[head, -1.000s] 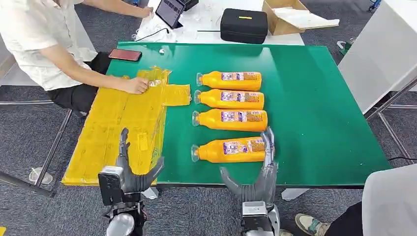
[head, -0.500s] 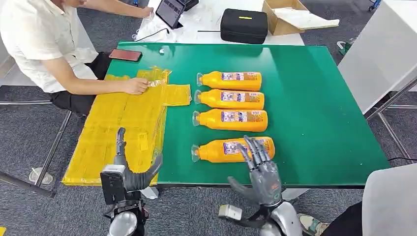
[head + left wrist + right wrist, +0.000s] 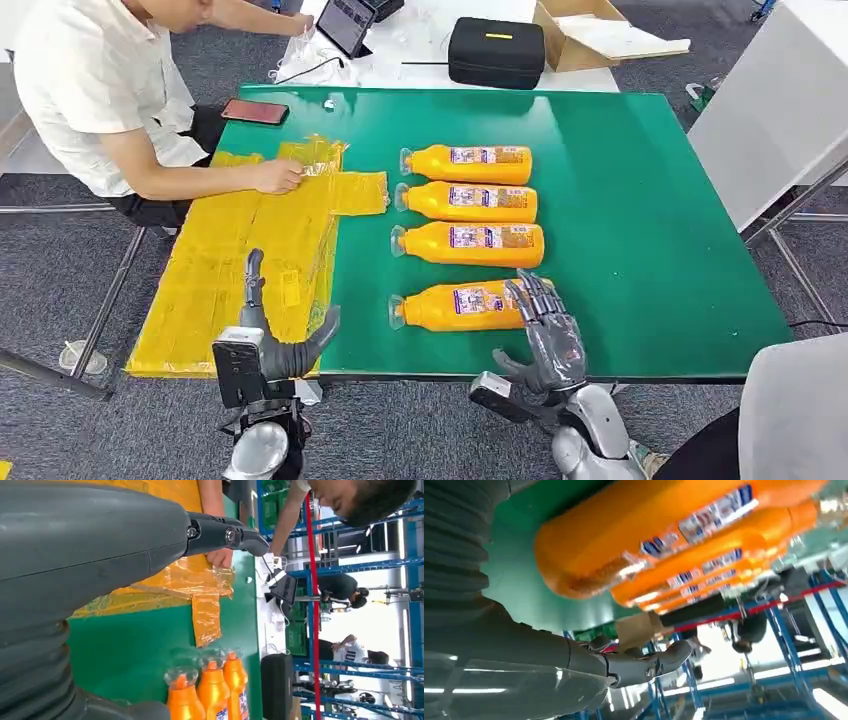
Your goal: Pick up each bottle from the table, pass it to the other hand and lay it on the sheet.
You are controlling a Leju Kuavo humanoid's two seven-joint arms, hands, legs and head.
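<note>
Several orange bottles lie side by side on the green table [image 3: 640, 230], caps pointing left. The nearest bottle [image 3: 465, 305] lies close to the front edge, and the right wrist view has it large and close [image 3: 664, 530]. My right hand [image 3: 548, 335] hovers with fingers spread at that bottle's base end, holding nothing. My left hand [image 3: 270, 345] stands open, fingers up, at the near edge of the yellow sheet [image 3: 250, 250]. The left wrist view looks across the sheet [image 3: 170, 580] to the bottle caps [image 3: 210, 690].
A person sits at the table's left with a hand [image 3: 275, 175] pressing on the sheet's far part. A phone [image 3: 254, 111] lies at the far left corner. Beyond the table are a black case [image 3: 495, 50] and a cardboard box [image 3: 600, 35].
My right hand has turned from edge-on beside the nearest bottle's base to fingers spread over that end, its wrist swinging right. The left hand has barely shifted. The person leaned a little.
</note>
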